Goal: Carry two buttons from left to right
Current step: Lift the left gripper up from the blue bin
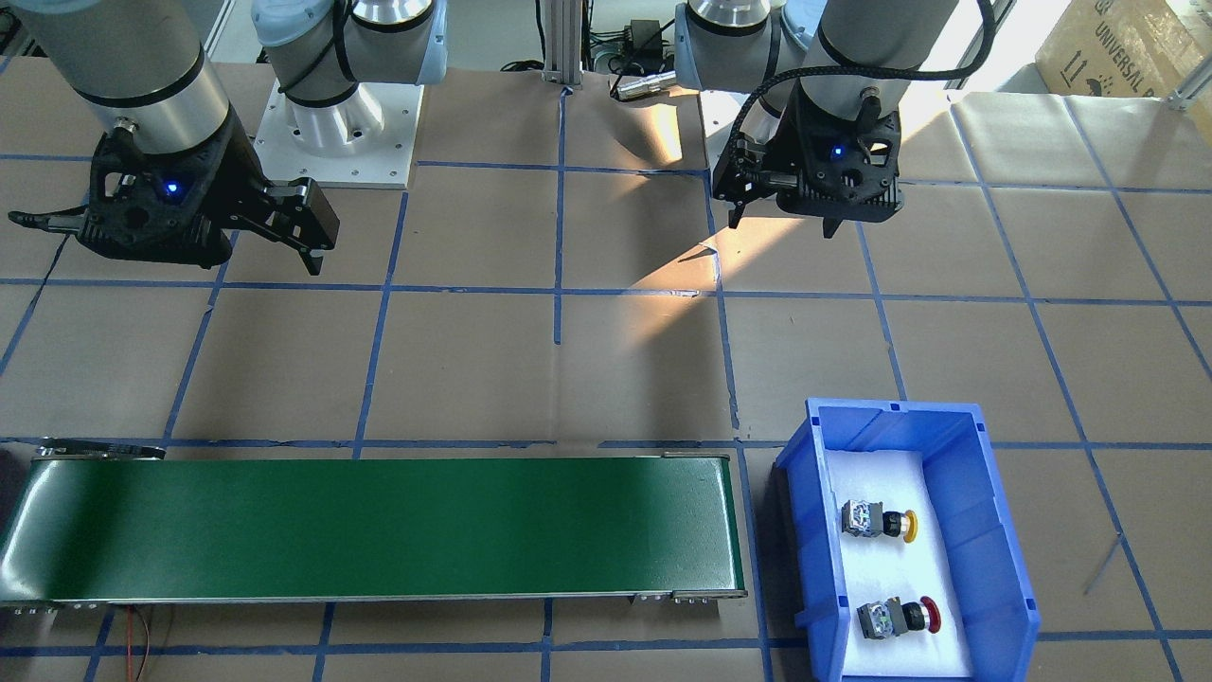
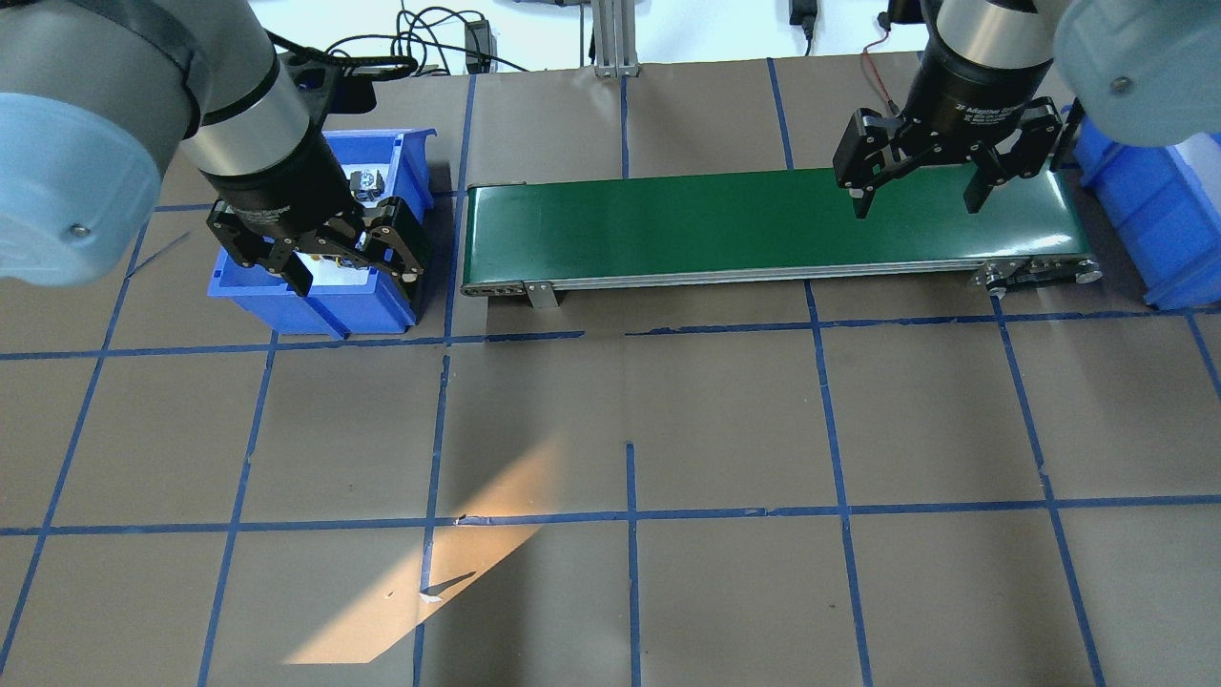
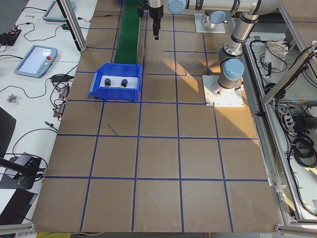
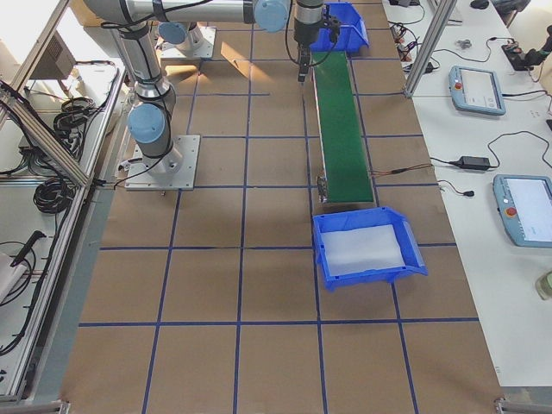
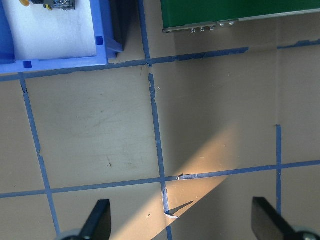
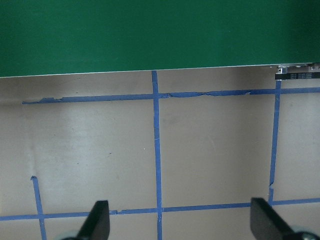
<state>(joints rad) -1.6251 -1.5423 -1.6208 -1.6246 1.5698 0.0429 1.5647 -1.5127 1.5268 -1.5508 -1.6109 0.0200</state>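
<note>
Step in hand: first pick, not yet begun. Yellow button [image 1: 881, 522] and red button [image 1: 898, 617] lie in the bin [image 1: 994, 530], yellow at red's 12 o'clock. Left gripper [image 2: 358, 279] and right gripper [image 2: 918, 203] are released and empty. The next move probably calls for lowering the left gripper onto one button.

You can reach the yellow button [image 1: 881, 523] and the red button [image 1: 898, 617] only from above. The walls of the blue bin [image 1: 994, 530] ring them, and white padding [image 1: 890, 568] shows between the two. The green belt [image 1: 379, 526] stands just beside that bin as a long low bar, with a second bin [image 4: 371, 278], open-topped, at its other end. The left gripper [image 2: 353, 281] and right gripper [image 2: 918, 205] hang over flat papered table [image 1: 615, 379] on the robot's side.
</note>
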